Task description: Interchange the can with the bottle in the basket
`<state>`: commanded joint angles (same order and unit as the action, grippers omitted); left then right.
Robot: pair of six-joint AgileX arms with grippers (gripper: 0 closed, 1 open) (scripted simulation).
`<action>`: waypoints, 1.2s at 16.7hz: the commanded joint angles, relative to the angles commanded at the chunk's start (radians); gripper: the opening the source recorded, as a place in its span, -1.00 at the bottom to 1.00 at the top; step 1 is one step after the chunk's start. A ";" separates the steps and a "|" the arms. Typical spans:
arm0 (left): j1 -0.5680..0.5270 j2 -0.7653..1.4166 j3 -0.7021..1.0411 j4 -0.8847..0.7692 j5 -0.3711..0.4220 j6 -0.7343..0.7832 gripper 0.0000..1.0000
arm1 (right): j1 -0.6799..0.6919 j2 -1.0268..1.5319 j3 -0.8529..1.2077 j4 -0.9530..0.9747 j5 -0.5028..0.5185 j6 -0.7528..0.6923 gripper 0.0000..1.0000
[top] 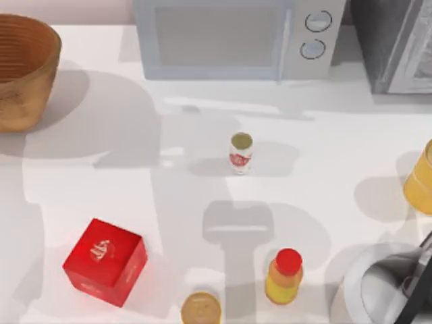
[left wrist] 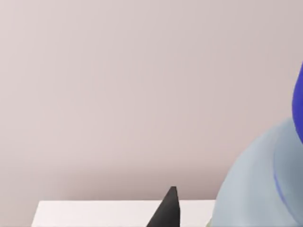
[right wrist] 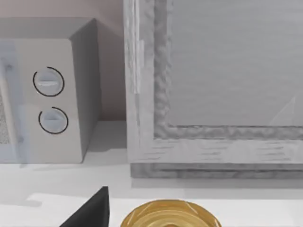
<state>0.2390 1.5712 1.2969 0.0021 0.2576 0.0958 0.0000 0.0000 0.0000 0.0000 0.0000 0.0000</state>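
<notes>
The basket (top: 23, 67) is seen at the far left corner of the surface (top: 169, 169). The bottle (left wrist: 265, 184) is seen in the left wrist view, very close beside a dark finger of the left tool (left wrist: 166, 212) and set against the wall. Whether that tool is apart or clamped on the bottle cannot be told. If the bottle is held, it is judged that it should be kept upright and set down on bare surface, well apart from the red box (top: 104, 262).

The can (top: 240, 152) stands upright near the middle of the surface, apart from everything else. It would best be approached from above or from the side, with the fingers placed around its slim body below the olive-gold top. The wider can (top: 200, 310) and the red-capped bottle (top: 284, 275) nearby should be avoided.

The right tool (right wrist: 92, 210) is parked at the near right. Whether its fingers are apart or together cannot be told.
</notes>
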 joint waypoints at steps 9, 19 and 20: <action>-0.003 0.042 0.003 0.043 -0.007 0.001 -1.00 | 0.000 0.000 0.000 0.000 0.000 0.000 1.00; -0.024 0.162 0.014 0.150 -0.022 -0.007 -1.00 | 0.000 0.000 0.000 0.000 0.000 0.000 1.00; -0.027 0.175 0.014 0.163 -0.024 -0.007 -1.00 | 0.000 0.000 0.000 0.000 0.000 0.000 1.00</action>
<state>0.2124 1.7462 1.3105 0.1650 0.2334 0.0884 0.0000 0.0000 0.0000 0.0000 0.0000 0.0000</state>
